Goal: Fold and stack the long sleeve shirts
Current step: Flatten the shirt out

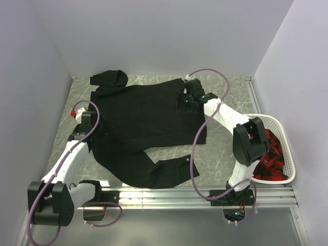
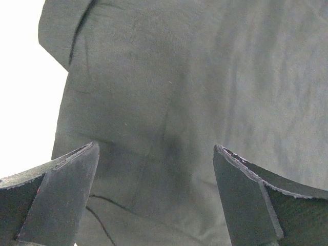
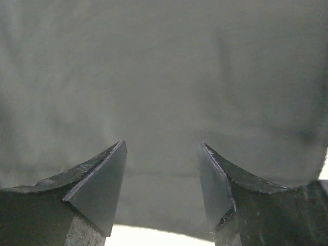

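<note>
Now left tool, right tool (agape) overhang shirt.

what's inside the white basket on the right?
Bunched red-and-black cloth lies in the white basket. The right arm's elbow covers the basket's left part, so the garment count and anything underneath can't be told.
</note>
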Motion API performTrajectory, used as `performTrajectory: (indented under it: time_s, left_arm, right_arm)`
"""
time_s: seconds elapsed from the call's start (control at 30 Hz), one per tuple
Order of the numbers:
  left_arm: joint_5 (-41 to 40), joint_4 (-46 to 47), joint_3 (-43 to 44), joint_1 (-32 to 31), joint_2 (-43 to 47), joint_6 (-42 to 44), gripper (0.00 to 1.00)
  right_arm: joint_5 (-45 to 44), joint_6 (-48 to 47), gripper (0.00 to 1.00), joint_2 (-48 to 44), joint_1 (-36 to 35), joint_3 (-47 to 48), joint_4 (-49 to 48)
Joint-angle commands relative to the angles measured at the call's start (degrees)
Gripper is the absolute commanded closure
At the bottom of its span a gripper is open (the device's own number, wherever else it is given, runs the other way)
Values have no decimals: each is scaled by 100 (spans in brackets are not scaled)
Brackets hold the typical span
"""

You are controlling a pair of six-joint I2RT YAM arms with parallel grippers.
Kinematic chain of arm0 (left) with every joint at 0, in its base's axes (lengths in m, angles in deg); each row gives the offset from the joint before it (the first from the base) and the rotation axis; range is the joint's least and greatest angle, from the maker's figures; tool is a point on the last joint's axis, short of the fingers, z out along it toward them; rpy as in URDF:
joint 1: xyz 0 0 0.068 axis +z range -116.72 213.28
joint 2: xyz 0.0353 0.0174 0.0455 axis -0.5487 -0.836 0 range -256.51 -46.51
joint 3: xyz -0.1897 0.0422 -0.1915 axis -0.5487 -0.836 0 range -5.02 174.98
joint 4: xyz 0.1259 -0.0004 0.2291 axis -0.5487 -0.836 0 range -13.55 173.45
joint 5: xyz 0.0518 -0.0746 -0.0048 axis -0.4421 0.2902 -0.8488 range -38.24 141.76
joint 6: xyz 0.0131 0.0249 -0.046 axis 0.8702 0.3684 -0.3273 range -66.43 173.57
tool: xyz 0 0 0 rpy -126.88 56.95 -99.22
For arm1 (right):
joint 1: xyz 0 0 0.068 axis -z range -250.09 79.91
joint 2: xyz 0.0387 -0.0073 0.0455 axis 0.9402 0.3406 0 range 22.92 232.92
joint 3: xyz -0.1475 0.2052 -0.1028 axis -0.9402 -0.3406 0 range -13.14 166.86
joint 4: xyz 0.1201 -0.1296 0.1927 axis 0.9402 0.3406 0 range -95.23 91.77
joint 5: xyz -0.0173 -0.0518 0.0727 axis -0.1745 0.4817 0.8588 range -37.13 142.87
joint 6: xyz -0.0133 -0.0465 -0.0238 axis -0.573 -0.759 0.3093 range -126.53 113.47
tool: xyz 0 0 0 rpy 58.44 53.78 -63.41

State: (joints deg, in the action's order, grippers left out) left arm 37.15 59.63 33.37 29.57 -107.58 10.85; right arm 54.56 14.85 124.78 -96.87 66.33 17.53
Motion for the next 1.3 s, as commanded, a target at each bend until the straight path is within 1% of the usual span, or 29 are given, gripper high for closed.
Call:
performTrajectory:
  time_s: [0.0, 0.1, 0.2, 0.3, 0.47, 0.6, 0.8, 0.9, 1.0, 1.03, 1.13, 1.2, 1.27]
  left_arm:
    - [152, 324, 195, 177, -316, -254, 1]
    - [160, 456, 353, 291, -746, -272, 1]
    - [195, 553, 616, 291, -1273, -194, 1]
    - [91, 615, 871, 300, -1783, -44, 1]
    - [90, 509, 1276, 309, -2610, 176, 1]
    - [108, 352, 1583, 318, -3181, 492, 1]
    - [283, 35, 2312, 213, -4138, 809, 1]
    - [213, -175, 2822, -7, -4438, 888, 1]
    - [248, -316, 3375, -253, -4947, 941, 1]
    - [257, -352, 3672, -358, -5053, 958, 1]
    - [257, -527, 4192, -490, -5413, 1081, 1]
    - [214, -580, 4299, -491, -5493, 1134, 1]
    - [82, -554, 4195, -482, -5406, 1169, 1]
  right_arm:
    - [102, 708, 35, 281, 453, -19, -606]
    - [453, 919, 36, 658, 770, 165, -677]
    - [839, 1227, 37, 1001, 955, 201, -843]
    - [973, 1482, 39, 1239, 1026, 193, -958]
    - [1175, 2122, 39, 1459, 1307, -166, -1133]
    - [1395, 2528, 39, 1450, 1606, -536, -1336]
    - [1351, 2853, 39, 1222, 2018, -923, -1406]
    - [1281, 2889, 39, 1125, 2186, -1020, -1336]
    - [1474, 2967, 39, 1011, 2335, -1222, -1467]
    - [1439, 3003, 39, 933, 2353, -1266, -1494]
    - [1115, 2933, 39, 800, 2397, -1258, -1302]
    - [1087, 2845, 39, 765, 2424, -1223, -1239]
    - [1044, 2687, 39, 616, 2441, -1266, -1239]
